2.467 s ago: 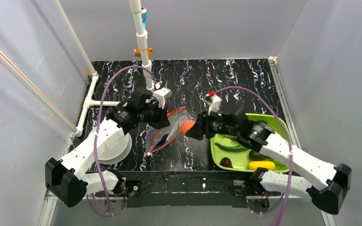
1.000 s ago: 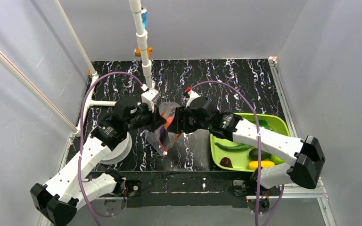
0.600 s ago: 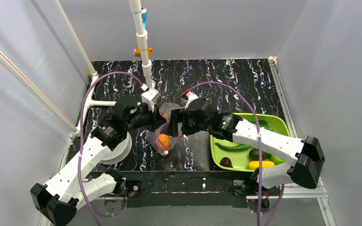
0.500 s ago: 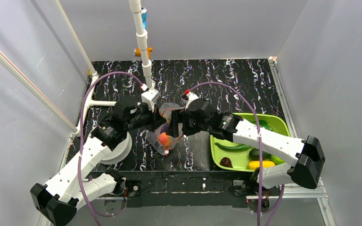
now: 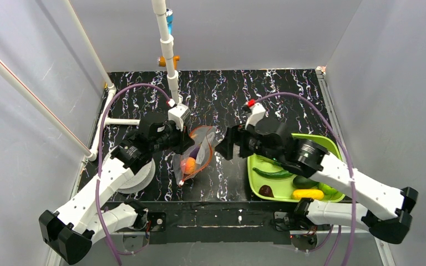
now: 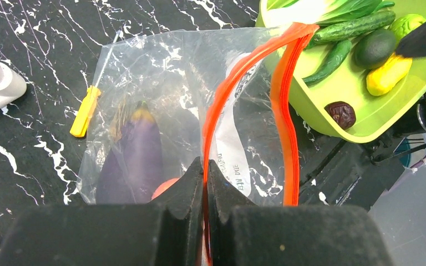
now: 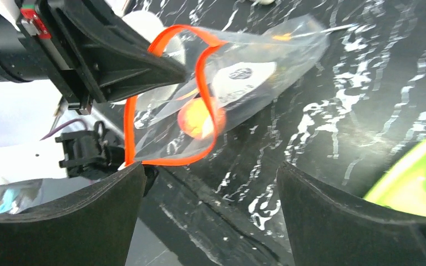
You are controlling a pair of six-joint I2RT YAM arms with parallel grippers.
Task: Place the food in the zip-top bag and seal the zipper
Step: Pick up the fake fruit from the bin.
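Observation:
The clear zip-top bag (image 5: 195, 160) (image 6: 166, 83) hangs open by its mouth. My left gripper (image 5: 187, 145) (image 6: 205, 166) is shut on the red-orange zipper (image 5: 205, 145) (image 6: 222, 111) (image 7: 199, 72). Inside the bag lie a purple eggplant (image 6: 136, 155) and an orange peach (image 5: 189, 165) (image 7: 197, 119) (image 6: 163, 187). Just right of the bag's mouth, my right gripper (image 5: 226, 147) (image 7: 211, 169) is open and holds nothing. More food sits in the green tray (image 5: 328, 147) (image 6: 333, 94): cucumbers (image 5: 274, 173) (image 6: 346, 26), a yellow piece (image 5: 308, 194) (image 6: 387, 75), a dark plum (image 5: 265, 190) (image 6: 341, 113) and an avocado (image 6: 374, 47).
A white ribbed spool (image 5: 136, 174) lies under the left arm. A white pipe post (image 5: 166, 50) stands at the back, left of centre. A yellow-handled screwdriver (image 6: 85, 111) lies at the bag's far corner. The tray is at the table's front right.
The right gripper carried the peach to the bag's mouth, opened, and the peach dropped in. It has since pulled back right toward the tray. The left gripper kept hold of the zipper.

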